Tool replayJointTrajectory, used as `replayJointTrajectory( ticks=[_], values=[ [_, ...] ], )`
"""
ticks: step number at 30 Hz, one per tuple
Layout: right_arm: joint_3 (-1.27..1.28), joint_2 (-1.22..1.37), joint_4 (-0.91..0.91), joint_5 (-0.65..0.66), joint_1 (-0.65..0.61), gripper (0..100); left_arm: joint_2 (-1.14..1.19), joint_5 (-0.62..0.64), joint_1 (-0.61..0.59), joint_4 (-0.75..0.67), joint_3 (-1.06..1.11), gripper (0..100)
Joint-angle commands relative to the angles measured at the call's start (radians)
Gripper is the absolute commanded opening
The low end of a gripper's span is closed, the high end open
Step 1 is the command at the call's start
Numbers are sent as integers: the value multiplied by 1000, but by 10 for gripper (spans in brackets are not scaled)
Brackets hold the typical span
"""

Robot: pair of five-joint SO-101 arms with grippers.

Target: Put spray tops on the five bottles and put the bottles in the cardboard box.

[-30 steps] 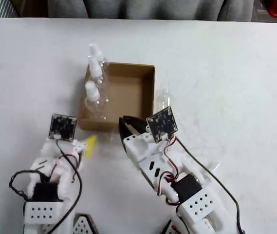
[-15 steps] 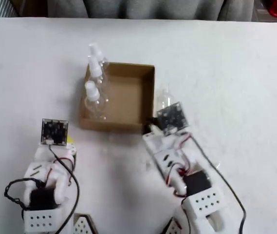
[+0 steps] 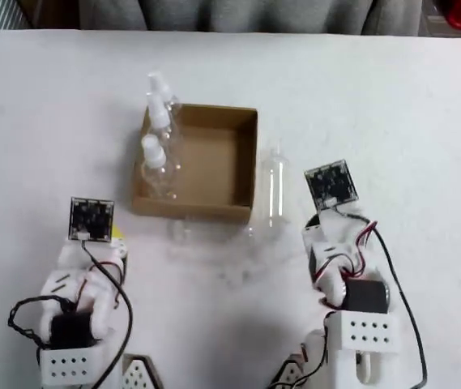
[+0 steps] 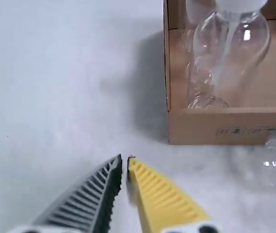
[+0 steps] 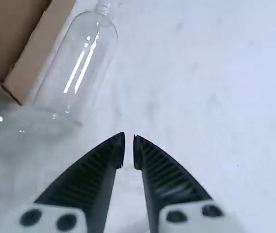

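Note:
The cardboard box (image 3: 214, 158) sits mid-table. Three clear bottles with white spray tops (image 3: 162, 115) stand at its left side; one of them (image 4: 225, 53) is seen through the left wrist view. A clear bottle without a top (image 3: 275, 193) lies beside the box's right wall, also as the bare bottle (image 5: 77, 68) just beyond my right gripper (image 5: 128, 141), which is shut and empty. Another clear bottle (image 3: 183, 232) lies in front of the box. My left gripper (image 4: 124, 162), grey and yellow, is shut and empty over bare table near the box's front left corner (image 4: 169, 126).
The left arm (image 3: 84, 275) stands at the front left and the right arm (image 3: 343, 267) at the front right. White table (image 3: 392, 105) stretches open on the right and behind the box. Something grey runs along the far edge.
The right arm has swung right, away from the box's front, uncovering the topless bottle; its fingers went from open to shut. The left arm shifted slightly left earlier, then stayed.

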Motion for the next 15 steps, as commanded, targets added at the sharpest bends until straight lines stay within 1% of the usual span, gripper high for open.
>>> replayJointTrajectory(
  ticks=[1,4,8,12,15],
  values=[
    [-186,51,107,-38,-24,15,-19,-9,-4,25,-3,23],
    [-316,189,191,-72,-44,15,-19,-9,-4,38,-3,23],
    [-474,415,286,-77,-50,15,-19,-9,-4,38,-3,23],
    [-568,591,389,-71,-53,15,-19,-9,-4,38,-3,24],
    [-615,664,421,-69,-88,15,-19,-9,-4,38,-3,24]
  ],
)
